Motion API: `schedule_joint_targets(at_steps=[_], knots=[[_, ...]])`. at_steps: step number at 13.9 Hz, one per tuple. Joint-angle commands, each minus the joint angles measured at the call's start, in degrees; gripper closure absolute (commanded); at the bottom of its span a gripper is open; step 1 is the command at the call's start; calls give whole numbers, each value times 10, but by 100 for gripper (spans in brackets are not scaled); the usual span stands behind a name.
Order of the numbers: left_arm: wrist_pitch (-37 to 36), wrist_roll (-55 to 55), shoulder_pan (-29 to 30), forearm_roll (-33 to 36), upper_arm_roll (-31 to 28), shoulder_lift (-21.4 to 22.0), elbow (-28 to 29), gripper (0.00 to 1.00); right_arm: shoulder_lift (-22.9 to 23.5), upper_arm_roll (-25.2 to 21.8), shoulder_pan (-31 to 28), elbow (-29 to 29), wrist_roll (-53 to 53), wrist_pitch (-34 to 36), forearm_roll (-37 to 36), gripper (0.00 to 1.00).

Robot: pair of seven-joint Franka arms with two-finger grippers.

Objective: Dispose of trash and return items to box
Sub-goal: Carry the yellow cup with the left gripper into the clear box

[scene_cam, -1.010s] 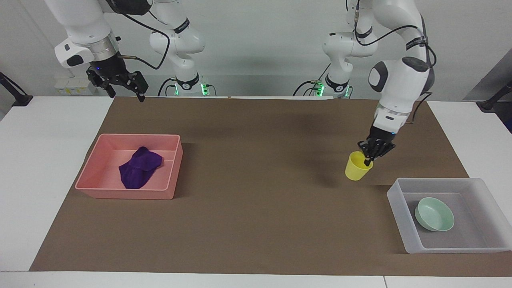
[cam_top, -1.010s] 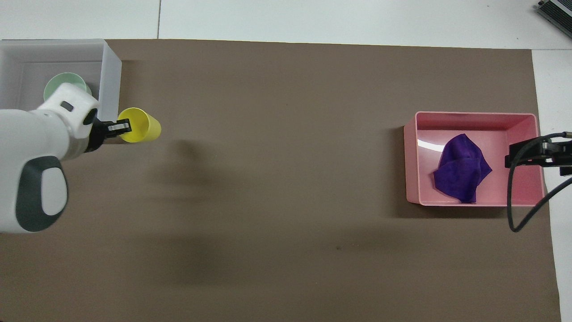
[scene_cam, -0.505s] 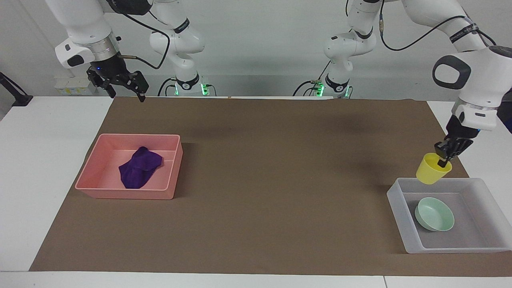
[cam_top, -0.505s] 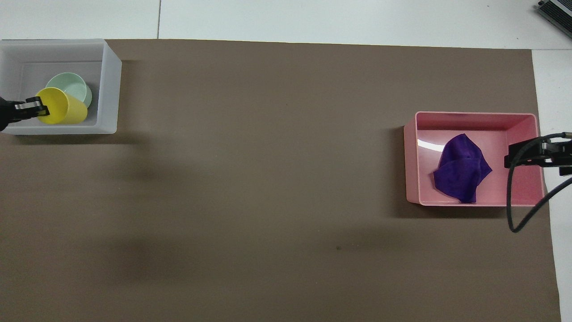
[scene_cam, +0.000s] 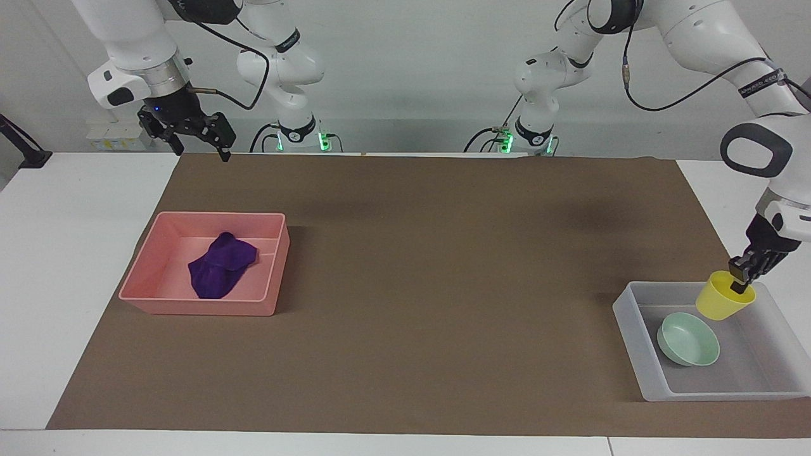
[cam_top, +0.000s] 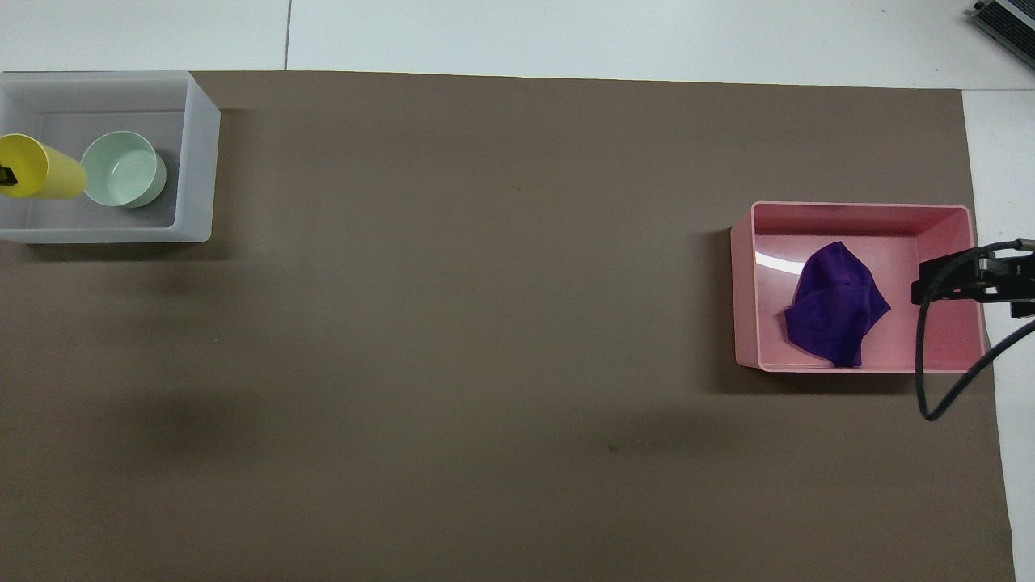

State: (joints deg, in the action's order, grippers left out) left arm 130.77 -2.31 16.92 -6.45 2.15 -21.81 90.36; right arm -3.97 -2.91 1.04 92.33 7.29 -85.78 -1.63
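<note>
Fingers of left gripper (scene_cam: 739, 286) clamp the yellow cup (scene_cam: 724, 304) by its rim, one inside, so it hangs upright over the box (scene_cam: 640, 354) at the table's left-arm end, beside the green bowl (scene_cam: 688, 339). Purple cloth (scene_cam: 221, 264) lies in the pink tray (scene_cam: 149, 273). Right gripper (scene_cam: 190, 136) waits over the pink tray, fingers apart.

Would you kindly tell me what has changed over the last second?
The left gripper, jaws shut on the small yellow plastic cup, carried it from above the brown mat to over the translucent plastic bin. The mint-green bowl, purple cloth, pink tray and waiting right gripper stayed put.
</note>
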Motion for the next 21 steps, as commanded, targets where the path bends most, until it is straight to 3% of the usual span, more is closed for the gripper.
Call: schedule_joint_targets(at_steps=[1, 12, 13, 15, 18, 19, 20, 21], knots=[[-24, -40, 7, -9, 7, -49, -51, 100, -14, 0, -2, 19, -11, -12, 2, 0], [27, -102, -4, -13, 7, -58, 18, 100, -24, 1, -1, 38, -21, -34, -4, 0], [33, -109, -4, -13, 7, -58, 19, 90, -24, 1, -1, 39, -22, -34, -4, 0], [31, -111, -8, -13, 7, -58, 18, 57, -24, 1, -1, 39, -22, -34, -4, 0], [28, -112, -13, -8, 7, -55, 11, 24, -25, 2, -1, 40, -21, -33, -3, 0], [27, -112, -14, -7, 7, -51, 11, 6, -24, 2, -1, 40, -22, -35, -3, 0], [26, -112, -21, -8, 7, -40, 14, 0, -24, 2, -1, 40, -22, -34, -4, 0], [24, -112, -27, -7, 7, -32, 17, 0, -25, 2, -1, 40, -22, -33, -4, 0]])
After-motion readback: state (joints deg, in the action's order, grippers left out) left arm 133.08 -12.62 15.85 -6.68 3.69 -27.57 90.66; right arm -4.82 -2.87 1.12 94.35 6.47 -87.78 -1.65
